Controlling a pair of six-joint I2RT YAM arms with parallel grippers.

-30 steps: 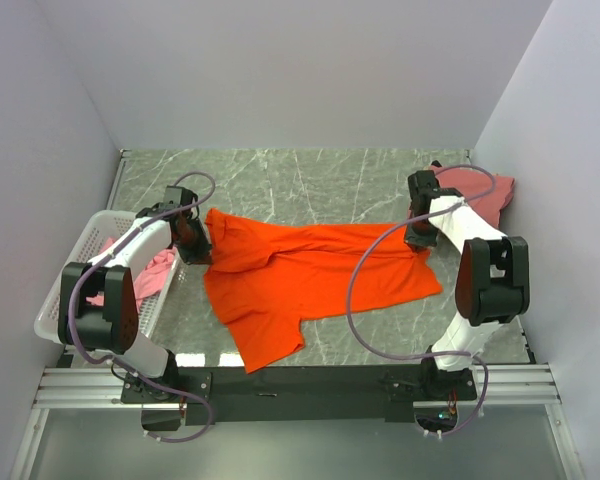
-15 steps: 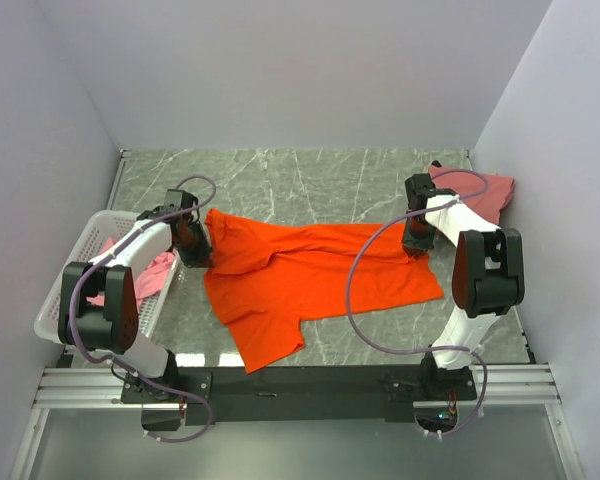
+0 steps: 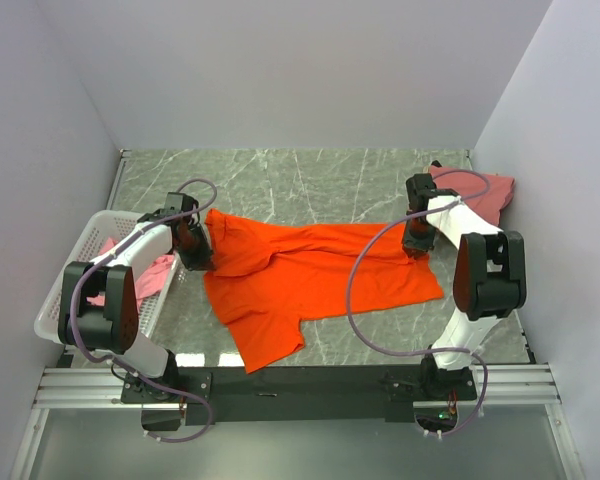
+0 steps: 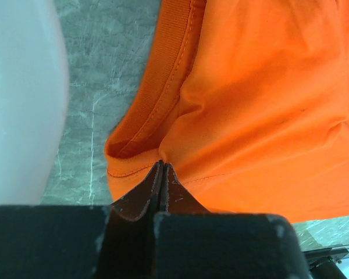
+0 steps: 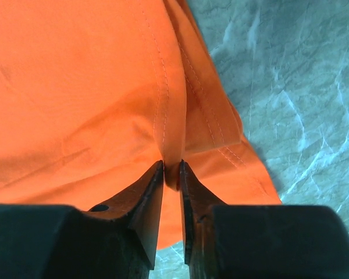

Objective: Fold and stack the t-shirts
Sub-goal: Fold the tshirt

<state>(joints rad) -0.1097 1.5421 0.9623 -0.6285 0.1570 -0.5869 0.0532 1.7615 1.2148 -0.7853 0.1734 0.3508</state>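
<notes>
**Two-arm grasp on a spread shirt.** We see the orange t-shirt [image 3: 300, 275] lying rumpled on the table [image 3: 310, 180], stretched between the two grippers. The left gripper [image 4: 161, 165] is pinched together on a fold beside the ribbed collar. The right gripper [image 5: 171, 165] is slightly open around a stitched hem fold, with a thin pleat of cloth filling the slit between its jaws.

We judge both bites shallow. A brisk lift or an uneven pull could let the cloth slip free, or leave the fold skewed.

Just outside the left gripper stands the white basket [image 3: 65, 290] holding a light pink shirt [image 3: 158, 272], near enough to catch a trailing sleeve. Beyond the right gripper a salmon shirt [image 3: 485, 195] lies by the wall.
</notes>
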